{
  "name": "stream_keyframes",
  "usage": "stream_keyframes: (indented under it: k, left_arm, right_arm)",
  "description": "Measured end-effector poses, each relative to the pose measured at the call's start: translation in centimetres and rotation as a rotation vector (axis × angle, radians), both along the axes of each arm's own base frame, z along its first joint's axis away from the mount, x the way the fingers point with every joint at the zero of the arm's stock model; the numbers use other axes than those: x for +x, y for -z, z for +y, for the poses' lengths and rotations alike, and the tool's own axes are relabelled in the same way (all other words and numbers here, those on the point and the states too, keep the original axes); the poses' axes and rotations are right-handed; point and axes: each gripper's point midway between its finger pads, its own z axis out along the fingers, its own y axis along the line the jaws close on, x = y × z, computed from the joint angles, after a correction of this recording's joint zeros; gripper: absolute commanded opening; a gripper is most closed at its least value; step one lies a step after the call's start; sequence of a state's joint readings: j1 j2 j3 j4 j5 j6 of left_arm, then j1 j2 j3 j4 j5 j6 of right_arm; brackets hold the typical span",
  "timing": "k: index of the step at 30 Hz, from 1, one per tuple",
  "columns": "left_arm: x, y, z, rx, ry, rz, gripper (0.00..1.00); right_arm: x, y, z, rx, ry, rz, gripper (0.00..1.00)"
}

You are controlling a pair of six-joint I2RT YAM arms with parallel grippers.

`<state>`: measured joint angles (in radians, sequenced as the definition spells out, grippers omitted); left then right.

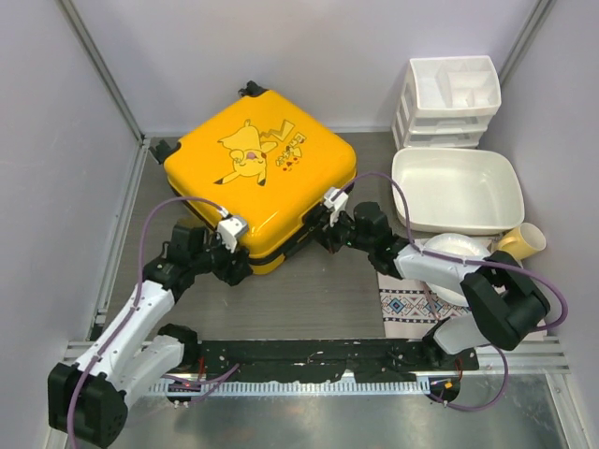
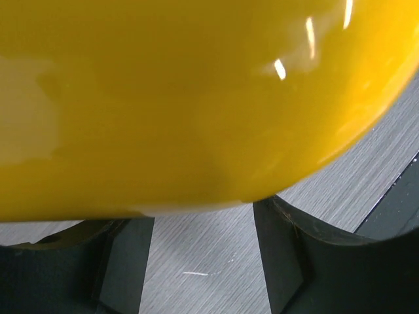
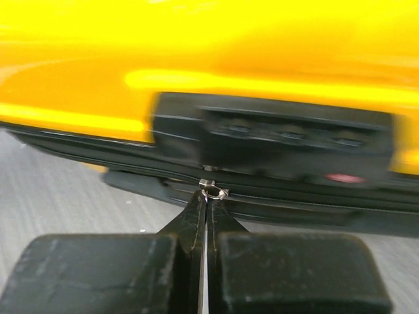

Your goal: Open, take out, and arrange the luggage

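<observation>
1. Top external view: the luggage (image 1: 253, 168) lies flat on the table (image 1: 309, 295), closed, with one corner turned toward the arm bases.
   - The left claw (image 1: 241, 262) sits at that near corner.
   - The right claw (image 1: 326, 234) meets the near-right side, where the black zipper band runs, so the right arm is the one on the seam.
   - To the right, well apart from the case, a white basin (image 1: 404, 201) shows nothing in it.
   - The compartments of the white drawer organizer (image 1: 447, 103) behind it also look bare.
   - A white bowl (image 1: 454, 251) and a pale yellow cup (image 1: 522, 241) sit just below the basin.
2. Left wrist view: the yellow shell (image 2: 163, 98) bulges over the left claw (image 2: 203, 226).
   - Its fingers (image 2: 288, 261) stand well apart with their tips hidden behind the shell, so we cannot tell whether they clasp the corner.
3. Right wrist view: the right claw (image 3: 208, 242) is pinched tight on the small silver zipper ring, just below the combination lock (image 3: 294, 137).
   - The zipper band (image 3: 91, 152) runs left to right across the view, so we judge the next pull must follow that line and not draw straight back.
</observation>
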<state>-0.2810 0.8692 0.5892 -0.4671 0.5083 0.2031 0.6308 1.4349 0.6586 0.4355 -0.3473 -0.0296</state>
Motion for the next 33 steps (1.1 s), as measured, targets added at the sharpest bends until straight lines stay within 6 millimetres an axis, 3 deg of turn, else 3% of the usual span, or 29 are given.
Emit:
stream_keyframes:
  k: [8,12,26,30,33]
  left_arm:
    - [0.2,1.4,-2.9,-0.012,-0.003,0.024,0.61]
    - [1.0,1.5,-3.8,-0.042,-0.023,0.035,0.61]
    - [1.4,1.3,-5.8,-0.08,-0.054,0.04,0.62]
    - [1.5,0.2,-4.6,-0.063,-0.042,-0.024,0.62]
    - [1.7,-2.6,-2.3,-0.069,-0.046,-0.148,0.66]
  right_arm:
    - [-6.0,-0.1,5.1,0.056,-0.134,0.065,0.01]
    - [-7.9,-0.2,6.6,0.07,-0.135,0.094,0.01]
    - [-8.6,0.0,7.9,0.081,0.144,0.114,0.01]
    - [-8.7,-0.2,8.1,0.075,0.184,0.117,0.01]
    - [-8.7,-0.5,7.6,0.074,0.216,0.119,0.01]
